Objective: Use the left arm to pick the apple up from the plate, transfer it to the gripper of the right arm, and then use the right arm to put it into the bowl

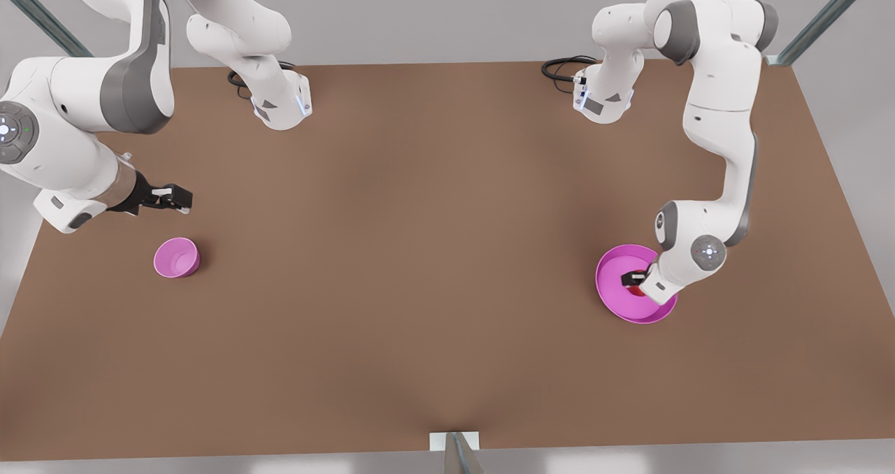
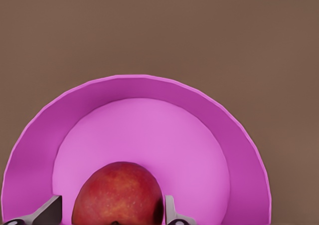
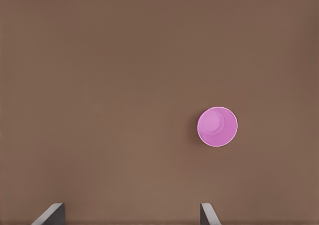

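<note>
1. Your left gripper (image 1: 633, 278) is down in the plate (image 1: 615, 299), its fingers (image 2: 172, 212) spread either side of the apple (image 2: 118, 195) with a gap showing on one side, so it is not yet clamped.
2. The apple is round and smooth-skinned; if you close off-centre it will likely squirt out from between the pads and roll across the plate's slick, shallow floor.
3. The low rim may catch a fingertip if you descend further.
4. Your right gripper (image 1: 171, 198) waits open above the table (image 1: 419, 250), the small deep bowl (image 3: 217, 126) ahead of it.
</note>
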